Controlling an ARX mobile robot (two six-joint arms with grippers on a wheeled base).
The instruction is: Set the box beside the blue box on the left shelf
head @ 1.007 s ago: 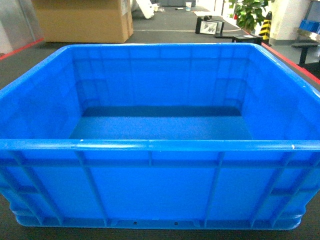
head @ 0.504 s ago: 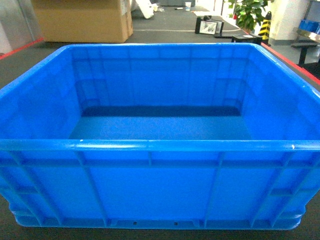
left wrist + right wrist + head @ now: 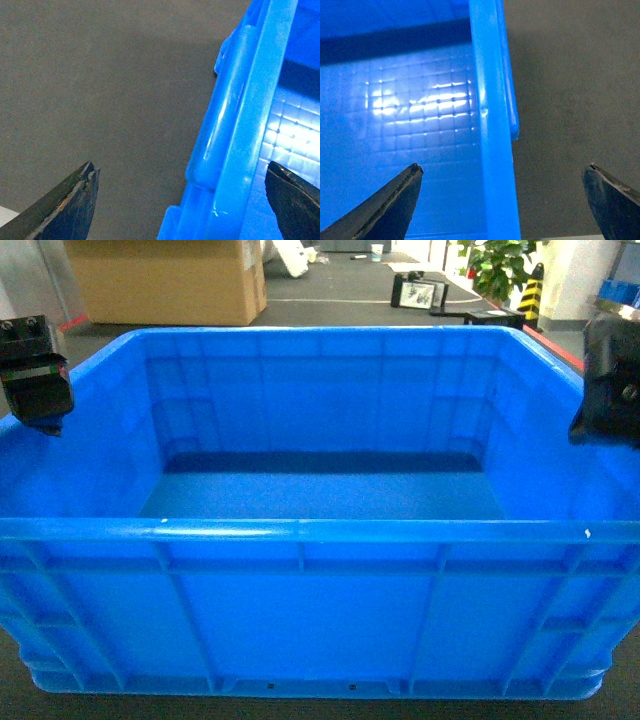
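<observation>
From the head view the box (image 3: 320, 520) fills nearly the whole frame, sitting on dark grey floor (image 3: 330, 312), its near rim running straight across the lower middle and its far rim across the upper third. The left gripper (image 3: 35, 365) shows at the upper left edge of the frame, right at the box's left rim, and the right gripper (image 3: 610, 380) at the upper right edge, at the right rim; from here I cannot tell how wide either stands. Beyond the far rim there is bare floor, then a cardboard carton (image 3: 165, 280) at upper left, a plant (image 3: 498, 268) at upper right and a small black device (image 3: 418, 290) between them, all well back from the box. In the left wrist view the box's left rim (image 3: 245, 125) runs as a diagonal from upper right to bottom centre, with open floor (image 3: 100, 90) across the whole left side. The left gripper (image 3: 185, 205) is spread wide: one finger at lower left over the floor outside the wall, the other at lower right over the gridded bottom inside, so the rim lies between them, neither touching it. In the right wrist view the right rim (image 3: 492, 125) runs top to bottom through the middle, gridded bottom to its left and bare floor (image 3: 570, 100) to its right. The right gripper (image 3: 502, 200) is likewise spread wide, one finger at lower left inside, one at lower right outside, straddling the wall without contact.
</observation>
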